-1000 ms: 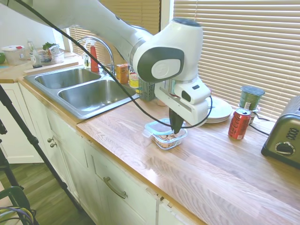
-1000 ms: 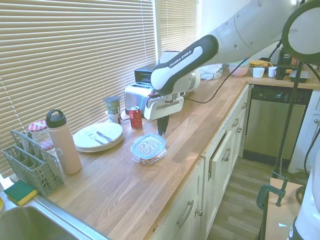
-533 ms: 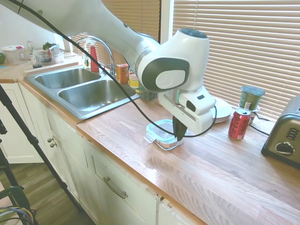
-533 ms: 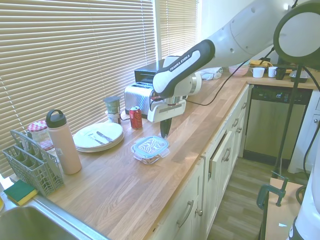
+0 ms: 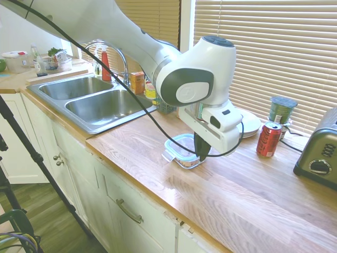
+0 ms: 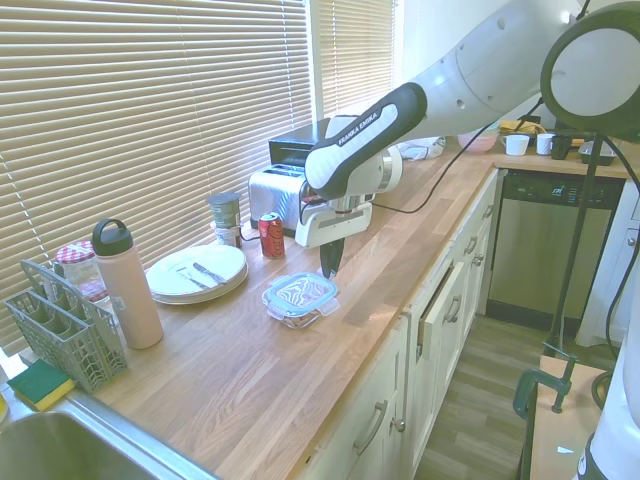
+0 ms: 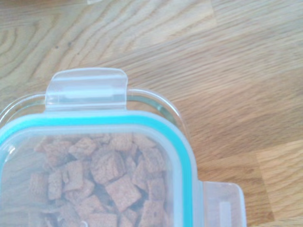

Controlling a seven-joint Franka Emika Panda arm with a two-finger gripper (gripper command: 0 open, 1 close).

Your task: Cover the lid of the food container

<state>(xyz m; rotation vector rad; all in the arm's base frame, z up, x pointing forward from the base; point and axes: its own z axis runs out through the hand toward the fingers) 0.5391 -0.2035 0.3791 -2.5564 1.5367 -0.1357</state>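
The food container [image 5: 185, 158] is a small clear square dish with brown cereal-like pieces inside, standing on the wooden counter near its front edge. The lid [image 5: 181, 144], clear with a teal rim and side tabs, lies flat on top of it, and it also shows as the lid [image 6: 299, 291] and the lid [image 7: 94, 156]. In the wrist view the container's glass rim [image 7: 163, 106] peeks out a little beyond the lid's corner. My gripper [image 5: 201, 154] points straight down at the lid's edge on the toaster side, fingers together on that edge, seen too as the gripper [image 6: 328, 271].
A red soda can [image 5: 268, 138], a dark-lidded jar [image 5: 282, 109] and a toaster [image 5: 318, 155] stand beyond the container. White plates [image 6: 197, 272] lie by the blinds. A tall bottle [image 6: 125, 285] and cutlery rack [image 6: 62, 325] stand toward the sink [image 5: 89, 100].
One second ago the lid hung tilted over the container in my gripper. It has come down flat onto the container, and the gripper has sunk with it and shifted slightly.
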